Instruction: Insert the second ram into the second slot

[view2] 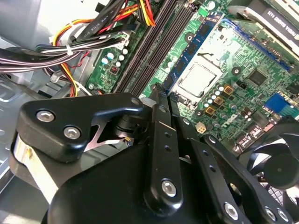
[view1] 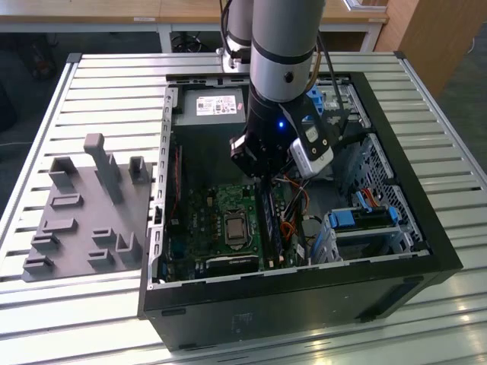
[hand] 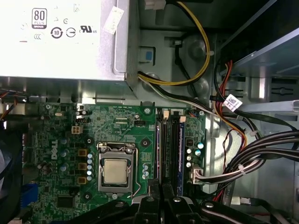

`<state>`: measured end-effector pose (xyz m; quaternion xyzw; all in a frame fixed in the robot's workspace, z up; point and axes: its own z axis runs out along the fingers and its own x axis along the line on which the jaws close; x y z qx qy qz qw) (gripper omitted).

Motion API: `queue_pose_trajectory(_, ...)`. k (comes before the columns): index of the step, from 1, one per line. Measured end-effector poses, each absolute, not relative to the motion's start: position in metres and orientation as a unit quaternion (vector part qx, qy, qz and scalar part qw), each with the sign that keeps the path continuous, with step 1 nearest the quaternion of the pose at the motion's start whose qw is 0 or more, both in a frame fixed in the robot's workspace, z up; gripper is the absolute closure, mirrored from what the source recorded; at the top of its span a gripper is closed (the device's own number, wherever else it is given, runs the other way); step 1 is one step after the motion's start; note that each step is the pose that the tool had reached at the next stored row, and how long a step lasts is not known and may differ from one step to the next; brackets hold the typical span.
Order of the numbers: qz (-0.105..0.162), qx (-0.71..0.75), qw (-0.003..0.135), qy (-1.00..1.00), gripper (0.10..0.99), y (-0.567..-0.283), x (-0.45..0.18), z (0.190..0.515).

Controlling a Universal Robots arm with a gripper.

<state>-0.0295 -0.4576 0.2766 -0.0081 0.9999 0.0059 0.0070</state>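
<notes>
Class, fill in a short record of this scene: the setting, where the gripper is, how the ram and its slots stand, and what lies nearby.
setting: open computer case on a slatted table
gripper: low inside the case, over the memory slots, beside the processor socket
second ram: dark-blue stick standing in a slot, in line with the gripper; cannot tell if it is fully seated
beside the case: grey fixture tray, on the exterior view's left
wiring: cable bundle next to the slots
</notes>
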Motion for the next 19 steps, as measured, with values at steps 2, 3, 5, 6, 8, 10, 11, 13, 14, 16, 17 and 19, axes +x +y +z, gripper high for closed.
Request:
queue_pose_trajectory(2, 0.006, -0.008, 0.007, 1.0, 0.949, -0.458, -0.029, 0.276)
queue_pose_trajectory(3, 0.006, -0.008, 0.007, 1.0, 0.949, -0.458, -0.03, 0.276)
queue_pose_trajectory(5, 0.006, -0.008, 0.007, 1.0, 0.949, -0.458, -0.03, 0.276)
queue_pose_trajectory(6, 0.006, -0.008, 0.007, 1.0, 0.949, -0.458, -0.03, 0.275)
queue_pose_trajectory(8, 0.006, -0.008, 0.006, 1.0, 0.949, -0.458, -0.03, 0.275)
queue_pose_trajectory(10, 0.005, -0.008, 0.002, 1.0, 0.949, -0.458, -0.03, 0.273)
queue_pose_trajectory(11, 0.005, -0.008, 0.002, 1.0, 0.949, -0.458, -0.03, 0.272)
queue_pose_trajectory(13, 0.004, -0.008, 0.002, 1.0, 0.949, -0.458, -0.03, 0.268)
queue_pose_trajectory(14, 0.004, -0.007, 0.002, 1.0, 0.949, -0.458, -0.03, 0.268)
queue_pose_trajectory(16, 0.004, -0.007, 0.002, 1.0, 0.949, -0.458, -0.03, 0.267)
queue_pose_trajectory(17, 0.004, -0.007, 0.002, 1.0, 0.949, -0.458, -0.03, 0.267)
queue_pose_trajectory(19, 0.004, -0.007, 0.002, 1.0, 0.949, -0.458, -0.03, 0.266)
